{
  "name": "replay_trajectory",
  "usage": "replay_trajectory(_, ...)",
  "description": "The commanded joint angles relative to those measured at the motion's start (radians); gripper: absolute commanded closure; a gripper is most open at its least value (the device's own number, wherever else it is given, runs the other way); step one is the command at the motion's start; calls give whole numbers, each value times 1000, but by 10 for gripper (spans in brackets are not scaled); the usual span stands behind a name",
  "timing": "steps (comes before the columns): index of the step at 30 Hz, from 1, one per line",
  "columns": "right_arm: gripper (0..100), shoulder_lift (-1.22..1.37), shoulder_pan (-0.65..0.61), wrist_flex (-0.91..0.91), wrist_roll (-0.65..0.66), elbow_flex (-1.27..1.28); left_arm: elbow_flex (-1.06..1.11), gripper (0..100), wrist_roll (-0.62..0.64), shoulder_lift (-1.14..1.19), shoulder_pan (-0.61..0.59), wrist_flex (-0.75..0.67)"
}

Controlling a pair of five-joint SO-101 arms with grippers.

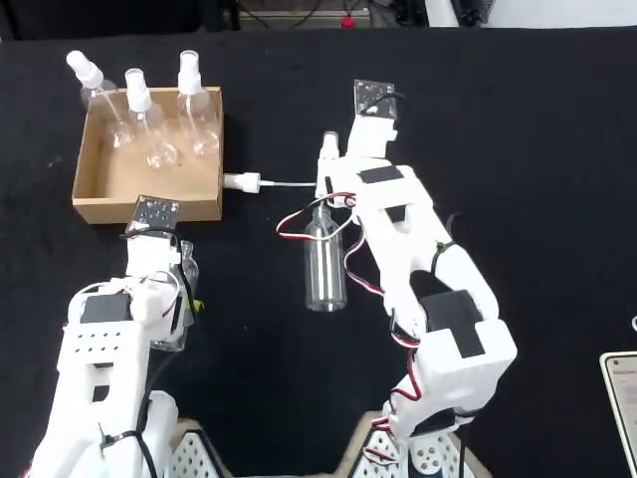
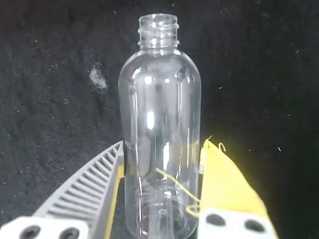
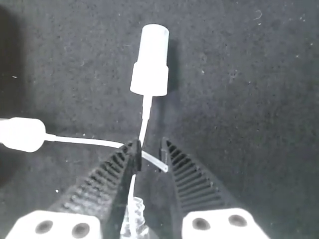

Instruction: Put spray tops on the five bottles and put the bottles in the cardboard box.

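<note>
Left gripper (image 2: 162,144) clamped on uncapped bottle (image 2: 159,99), neck pointing straight ahead of fingertips. Right gripper (image 3: 148,146) jaws narrowly apart, straddling dip tube of spray top (image 3: 149,59); its head lies ahead of the tips, long axis in line with jaws. Second spray top (image 3: 20,134) off to one side, second bare bottle (image 1: 325,264) back under the wrist. Right gripper nearer both tops. Cardboard box (image 1: 100,210) just ahead of left gripper, holds three capped bottles (image 1: 157,149). No readable labels.

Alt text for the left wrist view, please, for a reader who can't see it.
A clear bottle with no top on its threaded neck sits clamped by its lower half in the left pincer. Behind it is the black table.
</note>
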Motion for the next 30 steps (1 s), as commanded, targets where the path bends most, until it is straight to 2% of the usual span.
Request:
replay_trajectory(1,939,-7,-15,2,12,-13,-10,794,3,-21,-2,-17)
replay_trajectory(7,986,-13,6,8,12,-8,-10,794,3,-21,-2,-17)
replay_trajectory(15,986,-30,37,68,12,-13,-10,794,3,-21,-2,-17)
replay_trajectory(20,988,-131,40,167,18,-8,-10,794,3,-21,-2,-18)
replay_trajectory(25,988,-252,40,295,89,-4,16,794,3,-21,-10,-68)
replay_trajectory(30,988,-398,106,361,91,67,15,794,3,-21,-5,-68)
